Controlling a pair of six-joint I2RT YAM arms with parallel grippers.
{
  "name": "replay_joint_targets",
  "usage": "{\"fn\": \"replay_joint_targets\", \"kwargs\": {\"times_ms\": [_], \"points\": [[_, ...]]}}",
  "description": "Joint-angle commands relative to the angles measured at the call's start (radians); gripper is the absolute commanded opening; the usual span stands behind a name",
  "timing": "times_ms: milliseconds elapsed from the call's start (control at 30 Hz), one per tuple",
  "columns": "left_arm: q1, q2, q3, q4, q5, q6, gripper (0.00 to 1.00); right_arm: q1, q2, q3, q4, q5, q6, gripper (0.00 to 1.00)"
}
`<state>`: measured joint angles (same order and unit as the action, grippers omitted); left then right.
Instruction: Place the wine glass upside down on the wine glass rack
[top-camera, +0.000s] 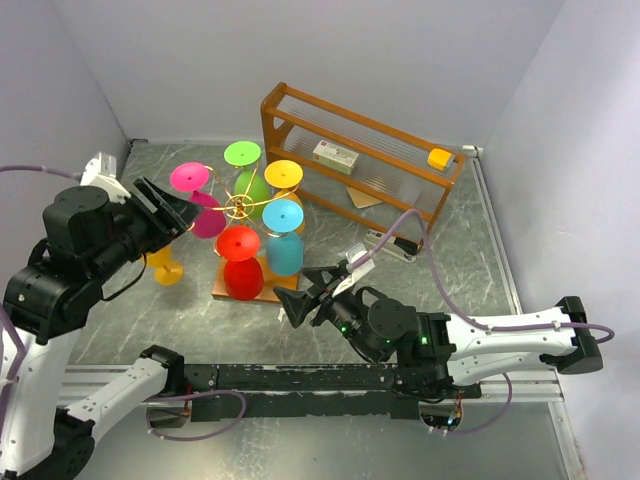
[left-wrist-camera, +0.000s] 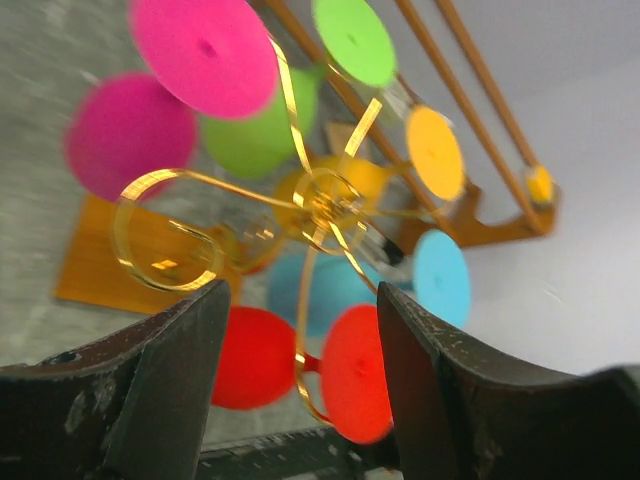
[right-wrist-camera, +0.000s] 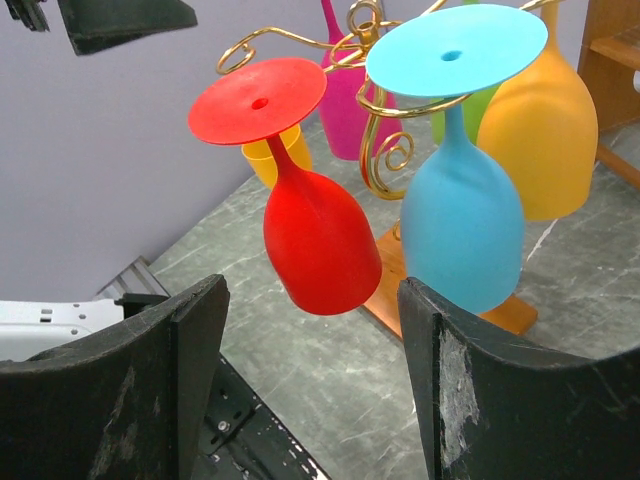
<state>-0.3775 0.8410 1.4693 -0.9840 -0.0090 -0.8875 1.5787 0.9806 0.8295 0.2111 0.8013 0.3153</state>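
Observation:
The gold wire rack (top-camera: 240, 207) stands mid-table on a wooden base (top-camera: 285, 293). Pink (top-camera: 190, 178), green (top-camera: 242, 153), orange (top-camera: 283, 174), blue (top-camera: 283, 215) and red (top-camera: 238, 243) wine glasses hang on it upside down. A yellow glass (top-camera: 165, 267) stands on the table left of the rack, partly hidden by my left arm. My left gripper (top-camera: 170, 215) is open and empty above the rack's left side; its view shows one empty scroll loop (left-wrist-camera: 165, 240). My right gripper (top-camera: 305, 290) is open and empty, just in front of the red glass (right-wrist-camera: 315, 240).
A brown wooden shelf (top-camera: 360, 160) stands at the back right, holding a white box (top-camera: 335, 155) and an orange block (top-camera: 439, 158). A small black and white object (top-camera: 390, 245) lies in front of the shelf. Grey walls close in the left, back and right.

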Motion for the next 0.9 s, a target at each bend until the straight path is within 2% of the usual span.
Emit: {"fn": "replay_joint_targets", "kwargs": {"times_ms": [0,167,433,567,667,867], "points": [[-0.002,0.031,0.078,-0.124,-0.362,0.196,0.7,0.003,-0.022,-0.015,-0.001,0.025,0.02,0.69],[-0.003,0.037,0.029,-0.118,-0.636,0.261,0.64,0.004,-0.024,-0.014,-0.005,0.026,0.024,0.69],[-0.001,0.087,-0.03,-0.067,-0.824,0.287,0.62,0.003,-0.03,-0.009,-0.035,0.023,0.047,0.69],[0.002,0.121,-0.09,-0.047,-0.81,0.265,0.62,0.003,-0.038,-0.025,-0.025,0.018,0.055,0.69],[0.04,0.146,-0.172,-0.015,-0.737,0.257,0.62,0.003,-0.04,-0.029,-0.024,0.013,0.062,0.69],[0.309,0.18,-0.291,0.089,-0.428,0.369,0.49,0.004,-0.049,-0.033,-0.037,0.003,0.079,0.69]]}}
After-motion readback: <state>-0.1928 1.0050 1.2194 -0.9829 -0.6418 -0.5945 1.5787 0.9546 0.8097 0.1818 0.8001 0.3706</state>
